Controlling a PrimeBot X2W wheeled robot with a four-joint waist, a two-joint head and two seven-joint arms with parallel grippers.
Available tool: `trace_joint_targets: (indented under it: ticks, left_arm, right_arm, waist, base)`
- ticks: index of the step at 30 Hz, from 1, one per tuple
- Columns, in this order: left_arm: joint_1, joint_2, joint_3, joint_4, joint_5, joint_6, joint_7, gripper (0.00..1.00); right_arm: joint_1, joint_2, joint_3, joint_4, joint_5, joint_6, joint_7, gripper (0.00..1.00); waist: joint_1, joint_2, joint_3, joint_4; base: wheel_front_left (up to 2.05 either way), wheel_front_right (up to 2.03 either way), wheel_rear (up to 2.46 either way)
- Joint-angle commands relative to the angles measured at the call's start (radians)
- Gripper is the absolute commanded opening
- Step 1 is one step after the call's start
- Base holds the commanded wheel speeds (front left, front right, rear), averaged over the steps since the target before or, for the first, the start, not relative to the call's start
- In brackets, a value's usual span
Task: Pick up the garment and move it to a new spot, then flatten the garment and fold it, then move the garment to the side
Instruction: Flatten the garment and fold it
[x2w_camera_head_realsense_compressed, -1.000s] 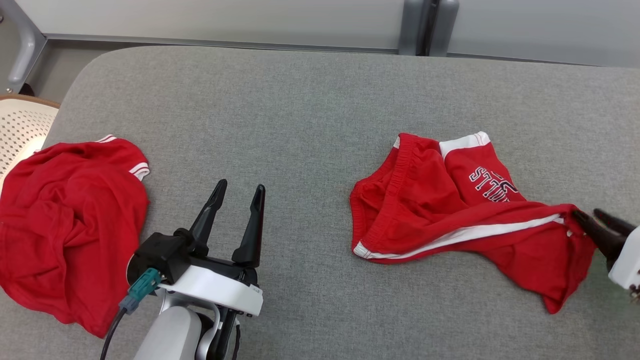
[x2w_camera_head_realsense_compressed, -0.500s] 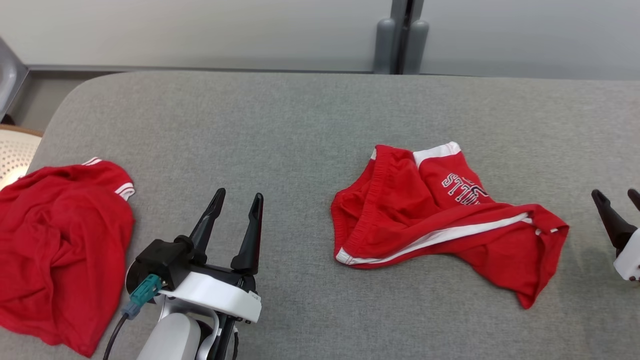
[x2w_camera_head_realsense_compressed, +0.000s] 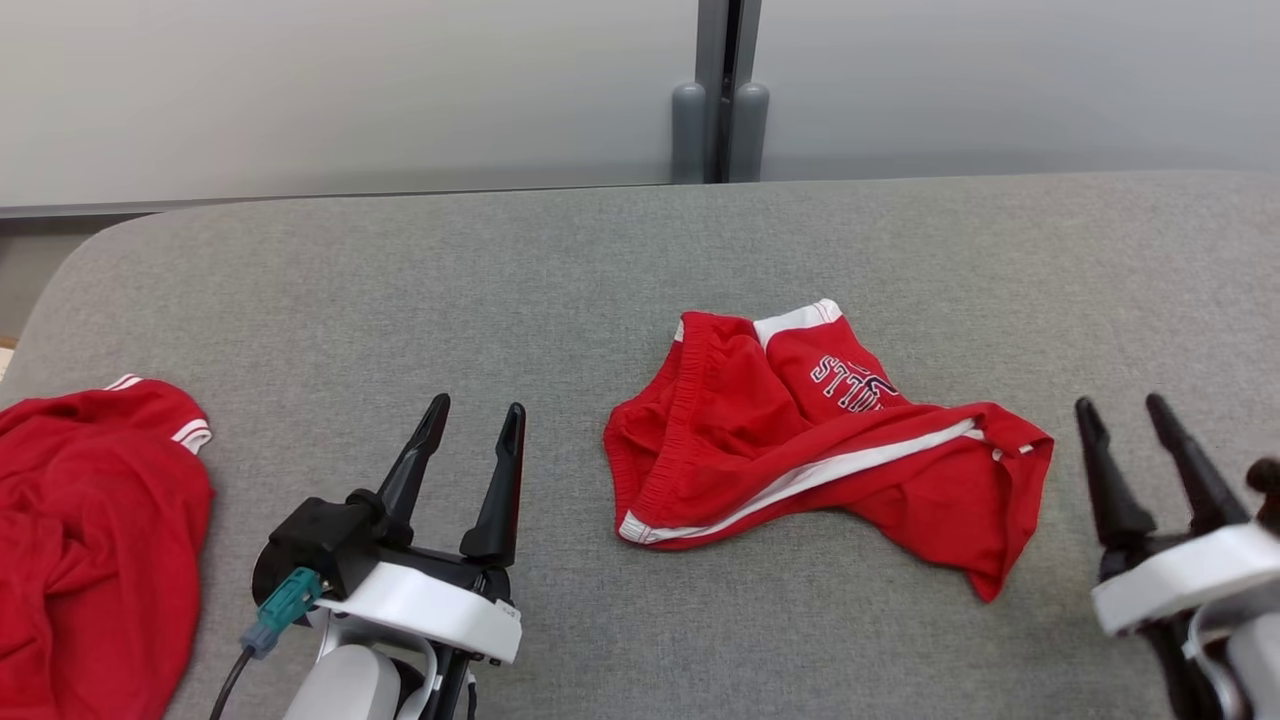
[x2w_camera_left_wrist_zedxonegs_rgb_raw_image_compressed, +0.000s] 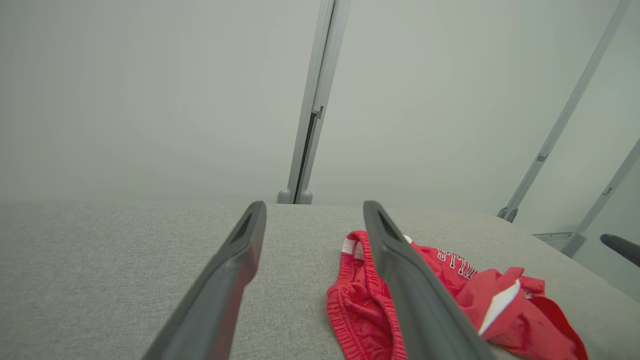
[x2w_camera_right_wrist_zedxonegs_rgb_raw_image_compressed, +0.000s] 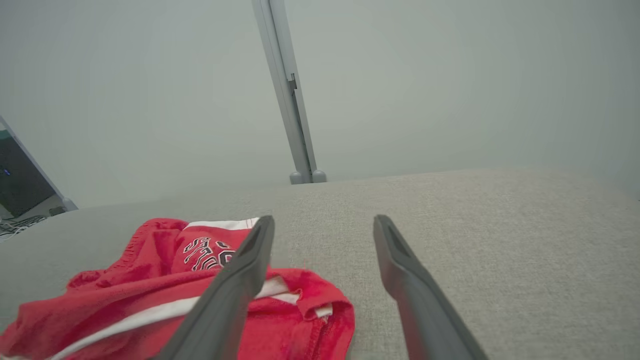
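Red shorts (x2w_camera_head_realsense_compressed: 800, 450) lie crumpled on the table (x2w_camera_head_realsense_compressed: 600, 260); left gripper (x2w_camera_head_realsense_compressed: 477, 408) at 9 o'clock and right gripper (x2w_camera_head_realsense_compressed: 1122, 404) at 3 are empty, jaws parted. Waistband (x2w_camera_head_realsense_compressed: 650, 470) at 9 and, seemingly, hem (x2w_camera_head_realsense_compressed: 1000, 560) at 4 should be pinched, then drawn apart.

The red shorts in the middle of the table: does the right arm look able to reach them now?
Probably yes. The right gripper stands open close beside the red shorts, and nothing lies on the grey table between them.
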Motion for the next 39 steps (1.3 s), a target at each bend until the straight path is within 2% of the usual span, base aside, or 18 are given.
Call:
trace_joint_targets:
  ticks: [1, 5, 8, 12, 18, 21, 30, 39]
  left_arm:
    - [0.004, 0.004, 0.005, -0.004, -0.002, 0.0, 0.0, 1.0]
    - [-0.001, 0.004, 0.004, -0.009, -0.005, 0.0, 0.0, 1.0]
    - [-0.01, 0.004, 0.0, -0.009, -0.007, -0.001, 0.0, 1.0]
    - [-0.016, 0.005, -0.005, -0.006, -0.008, -0.004, 0.0, 1.0]
    - [-0.021, 0.004, -0.01, -0.002, -0.01, -0.004, 0.0, 1.0]
    - [-0.027, 0.004, -0.012, 0.001, -0.009, -0.005, 0.0, 1.0]
    - [-0.048, 0.004, -0.026, 0.0, -0.018, -0.006, 0.0, 1.0]
    - [-0.061, 0.004, -0.026, 0.0, -0.021, -0.006, 0.0, 1.0]
  right_arm:
    - [0.054, 0.04, -0.039, -0.039, -0.045, 0.0, -0.003, 1.0]
    - [0.155, 0.145, -0.144, -0.162, -0.181, 0.0, -0.003, 1.0]
    - [0.203, 0.196, -0.177, -0.211, -0.252, 0.0, -0.003, 1.0]
    - [0.218, 0.22, -0.193, -0.223, -0.299, 0.0, -0.003, 1.0]
    - [0.191, 0.216, -0.197, -0.15, -0.316, 0.0, -0.001, 1.0]
    - [0.153, 0.214, -0.186, -0.103, -0.278, 0.0, 0.026, 1.0]
    - [0.044, 0.149, -0.13, -0.001, -0.123, 0.0, 0.129, 1.0]
    - [-0.025, 0.088, -0.065, 0.012, 0.043, 0.0, 0.203, 1.0]
  waist:
    - [0.0, 0.0, 0.004, -0.007]
    - [0.0, 0.0, 0.018, -0.017]
    - [0.0, 0.0, 0.027, -0.02]
    - [0.0, 0.0, 0.034, -0.02]
    - [0.0, 0.0, 0.043, -0.009]
    - [0.0, 0.0, 0.053, -0.001]
    - [0.0, 0.0, 0.092, 0.03]
    - [0.0, 0.0, 0.121, 0.054]
  base:
    - [0.0, 0.0, 0.0]
    - [0.0, 0.0, 0.0]
    - [0.0, 0.0, 0.0]
    - [0.0, 0.0, 0.0]
    - [0.0, 0.0, 0.0]
    - [0.0, 0.0, 0.0]
    - [0.0, 0.0, 0.0]
    - [0.0, 0.0, 0.0]
